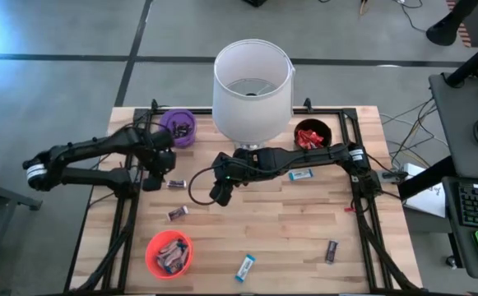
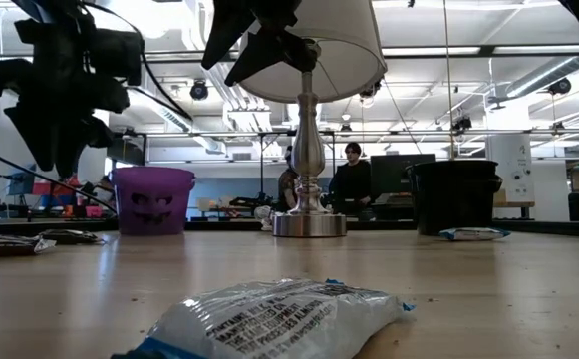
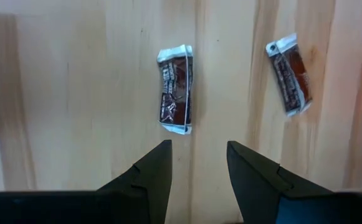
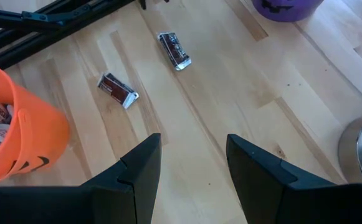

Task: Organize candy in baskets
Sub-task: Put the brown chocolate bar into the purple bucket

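Observation:
My left gripper (image 3: pixel 198 165) is open and hovers above the table, just short of a dark brown candy (image 3: pixel 175 90) lying flat on the wood; in the high view this candy (image 1: pixel 177 184) lies beside the gripper (image 1: pixel 155 177). A second dark candy (image 3: pixel 291 74) lies farther toward the near edge. My right gripper (image 4: pixel 193 155) is open over bare wood near the table's middle (image 1: pixel 220 193), empty. The purple basket (image 1: pixel 178 127) and the black basket (image 1: pixel 313 134), which holds red candy, stand at the far edge. The orange basket (image 1: pixel 169 252), with several candies in it, stands near the near edge.
A big white lampshade on a metal base (image 1: pixel 252 82) stands at the far middle, close behind my right arm. Loose candies: blue-and-white (image 1: pixel 301 174), blue (image 1: pixel 245 267), dark (image 1: pixel 331 251). A black frame (image 1: pixel 362 189) borders the table. A person (image 2: pixel 352 179) stands in the room beyond the table.

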